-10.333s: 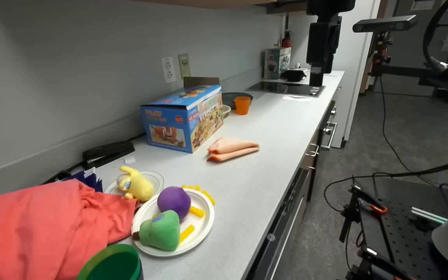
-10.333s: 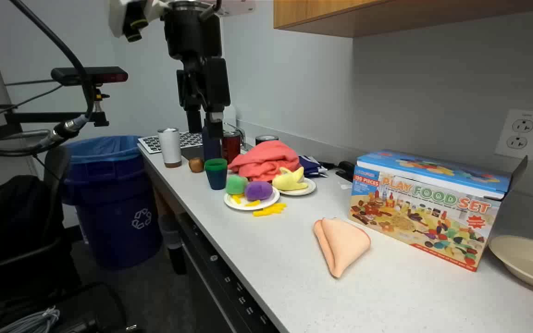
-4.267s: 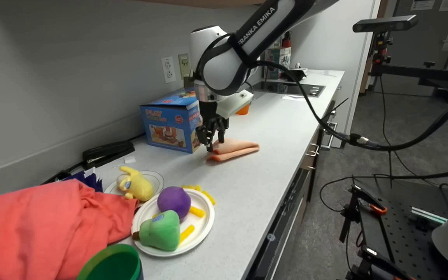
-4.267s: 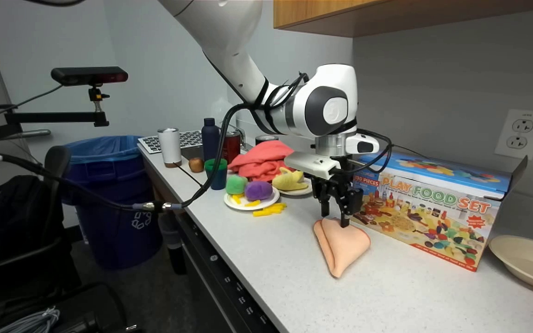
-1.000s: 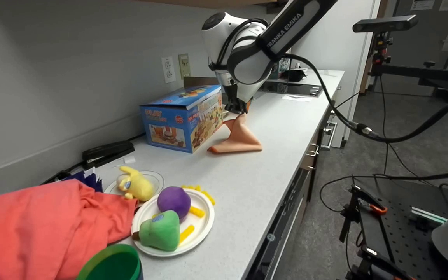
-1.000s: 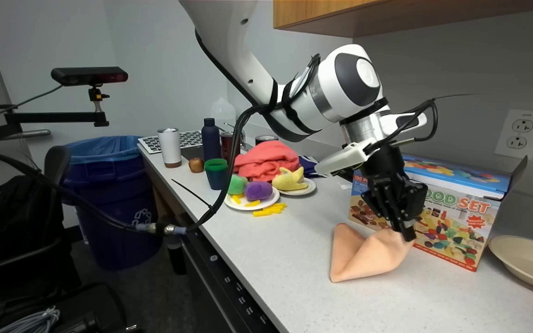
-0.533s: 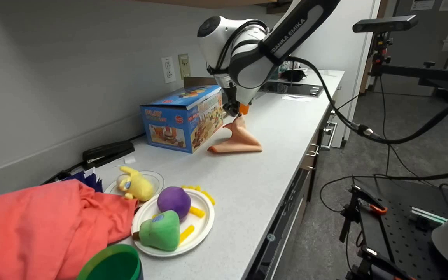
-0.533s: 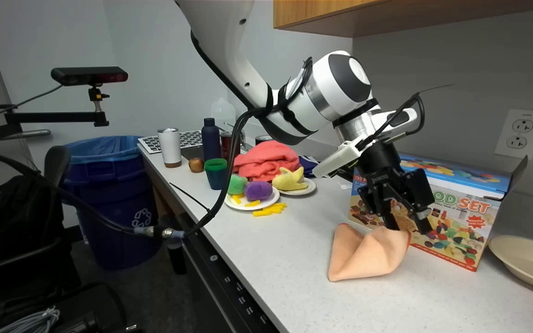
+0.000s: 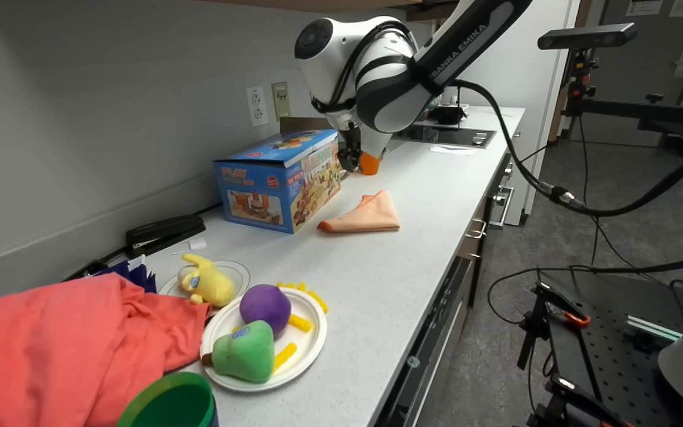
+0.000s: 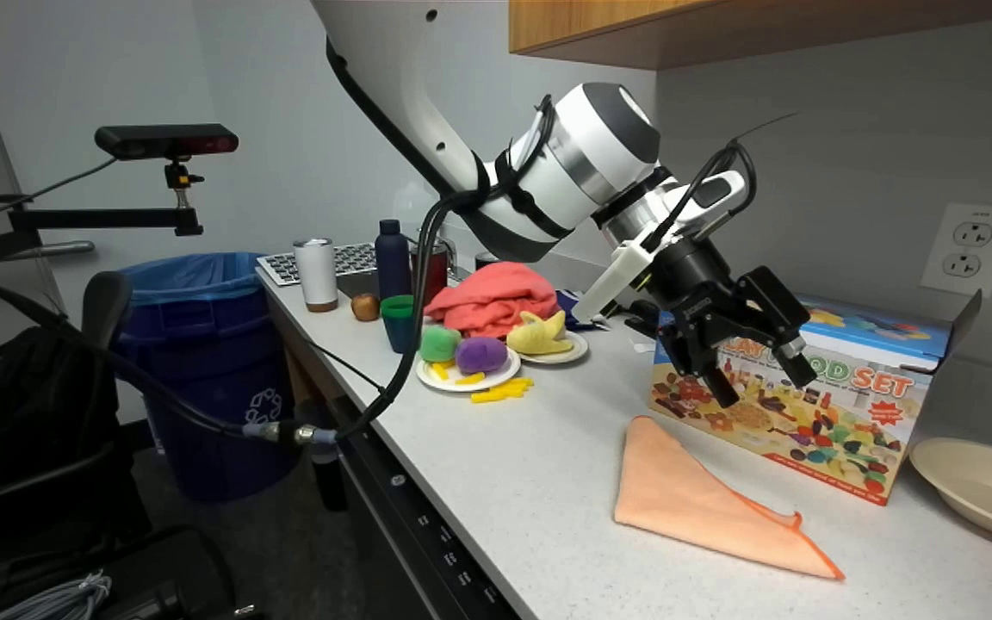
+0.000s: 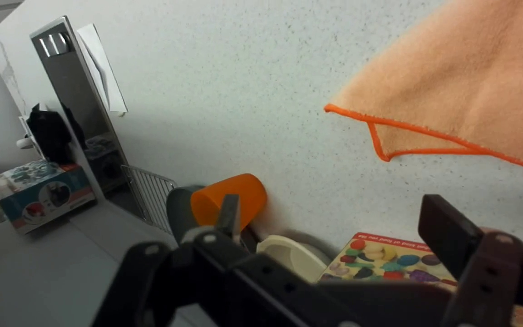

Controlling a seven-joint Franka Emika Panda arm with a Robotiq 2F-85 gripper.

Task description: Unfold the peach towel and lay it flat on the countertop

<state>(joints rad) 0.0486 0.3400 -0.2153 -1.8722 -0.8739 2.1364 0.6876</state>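
A pale grey wall (image 10: 806, 155) with a power outlet (image 10: 972, 245) rises behind the long, light table (image 10: 513, 465), and a wooden cabinet (image 10: 599, 34) juts out overhead. The Franka Panda arm (image 10: 414, 77) comes in from the top of both exterior views and slopes down to a bulky wrist joint (image 10: 612, 129); from there the last section bends downward at a slant, well off vertical. Its end effector (image 10: 763, 387) hovers above the table just beside the Play Food Set box (image 10: 849, 413), in front of the long printed side, with its two fingers (image 11: 447, 234) spread wide apart. The peach towel (image 10: 694, 504) lies on the table, apart from the fingers, between the box and the table's front edge. It is folded over into a rough triangle with a bright orange hem, and in the wrist view a corner of a lower layer pokes out beneath the upper one. An orange cup (image 9: 370, 164) shows just past the end effector in an exterior view. Nearer that camera, a white paper plate (image 9: 300, 356) holds a green plush pear (image 9: 246, 353) and a round purple plush toy (image 9: 265, 305), beside a heaped coral-red cloth (image 9: 74, 344).
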